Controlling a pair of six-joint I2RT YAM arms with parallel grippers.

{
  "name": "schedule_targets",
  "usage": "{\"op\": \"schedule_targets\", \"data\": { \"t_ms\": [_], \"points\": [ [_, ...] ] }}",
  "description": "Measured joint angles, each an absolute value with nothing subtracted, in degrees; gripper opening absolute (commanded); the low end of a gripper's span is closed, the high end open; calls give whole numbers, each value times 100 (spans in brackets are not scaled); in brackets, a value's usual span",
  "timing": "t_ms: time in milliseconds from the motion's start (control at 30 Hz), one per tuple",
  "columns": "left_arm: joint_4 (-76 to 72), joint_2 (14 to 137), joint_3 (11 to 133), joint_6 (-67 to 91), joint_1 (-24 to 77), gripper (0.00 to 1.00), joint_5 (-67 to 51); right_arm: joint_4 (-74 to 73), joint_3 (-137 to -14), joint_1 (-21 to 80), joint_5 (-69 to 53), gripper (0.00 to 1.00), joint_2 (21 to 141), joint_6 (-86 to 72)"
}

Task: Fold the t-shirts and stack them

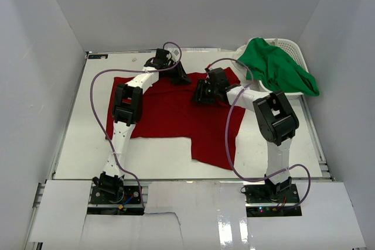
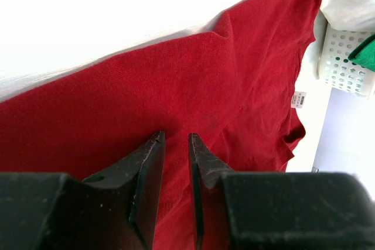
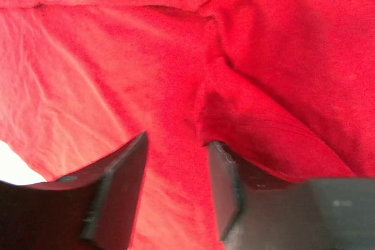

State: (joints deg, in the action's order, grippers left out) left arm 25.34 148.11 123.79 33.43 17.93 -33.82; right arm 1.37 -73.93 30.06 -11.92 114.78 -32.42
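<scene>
While both arms lean over the deep red short-sleeved cloth t-shirt (image 1: 170, 118), neither gripper pinches it.
Red shirt spread flat across middle of white table (image 1: 82, 139), one part reaching toward the near edge. Left gripper (image 2: 174, 136) near its far edge, jaws a narrow slit apart, nothing between. Right gripper (image 3: 176, 139) low over a raised crease, jaws spread wide, cloth beneath but ungripped. Bright green cloth t-shirt (image 1: 280, 69) bunched, draped over white slotted plastic basket (image 1: 291, 44) at far right corner.
</scene>
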Motion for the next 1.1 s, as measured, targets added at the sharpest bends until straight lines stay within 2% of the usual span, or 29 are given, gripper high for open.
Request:
{"op": "schedule_targets", "data": {
  "t_ms": [333,667,700,733,833,1100],
  "points": [
    [2534,14811,12379,3343,1793,35,-3385,-558,-7502,3315,-834,60,11043,-2705],
    [2545,14809,12379,3343,1793,35,-3385,-827,-7767,3242,-399,67,10624,-1382],
    [2547,14807,12379,3343,1796,35,-3382,-869,-7767,3218,-379,66,10634,-1216],
    [2550,14807,12379,3343,1796,35,-3382,-895,-7767,3205,-373,61,10654,-1100],
    [2550,14807,12379,3343,1796,35,-3382,-908,-7791,3144,-379,54,10809,-808],
    [2580,14796,12379,3330,1798,35,-3380,-989,-8162,3009,-401,52,11620,-543]
  ]
}}
